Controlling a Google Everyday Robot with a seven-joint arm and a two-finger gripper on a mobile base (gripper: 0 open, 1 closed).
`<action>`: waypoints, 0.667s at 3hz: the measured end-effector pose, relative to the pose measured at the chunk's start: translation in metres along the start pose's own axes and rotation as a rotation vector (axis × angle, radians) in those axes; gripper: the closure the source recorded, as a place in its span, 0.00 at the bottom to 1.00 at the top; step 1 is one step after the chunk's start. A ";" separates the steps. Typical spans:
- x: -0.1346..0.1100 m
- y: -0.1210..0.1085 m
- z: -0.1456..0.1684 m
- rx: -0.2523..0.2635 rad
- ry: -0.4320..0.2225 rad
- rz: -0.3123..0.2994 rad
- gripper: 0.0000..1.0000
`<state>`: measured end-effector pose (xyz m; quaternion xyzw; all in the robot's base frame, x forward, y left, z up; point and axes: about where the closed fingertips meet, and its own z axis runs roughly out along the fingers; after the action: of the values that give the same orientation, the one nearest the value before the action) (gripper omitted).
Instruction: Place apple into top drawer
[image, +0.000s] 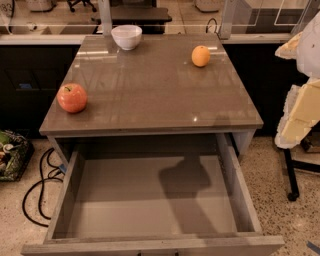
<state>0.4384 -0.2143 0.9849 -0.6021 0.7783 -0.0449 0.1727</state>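
Note:
The apple (72, 97) is round and red-orange with a short dark stem. It sits on the left side of the table top (150, 85), near the front edge. The top drawer (150, 200) is pulled wide open below the table top; its flat grey bottom is bare and carries a dark shadow. My gripper (299, 82) shows as pale, yellowish shapes at the right edge of the view, right of the table and far from the apple. It holds nothing that I can see.
A small plain orange fruit (200, 56) sits at the back right of the table top. A white bowl (126, 36) stands at the back middle. Black cables (40, 180) lie on the floor at the left, and a black stand leg (291, 175) stands at the right.

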 end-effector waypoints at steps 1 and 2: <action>-0.003 -0.002 0.002 0.004 -0.012 0.000 0.00; -0.024 -0.017 0.013 0.029 -0.091 0.001 0.00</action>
<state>0.4637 -0.1939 0.9824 -0.6004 0.7693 -0.0286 0.2164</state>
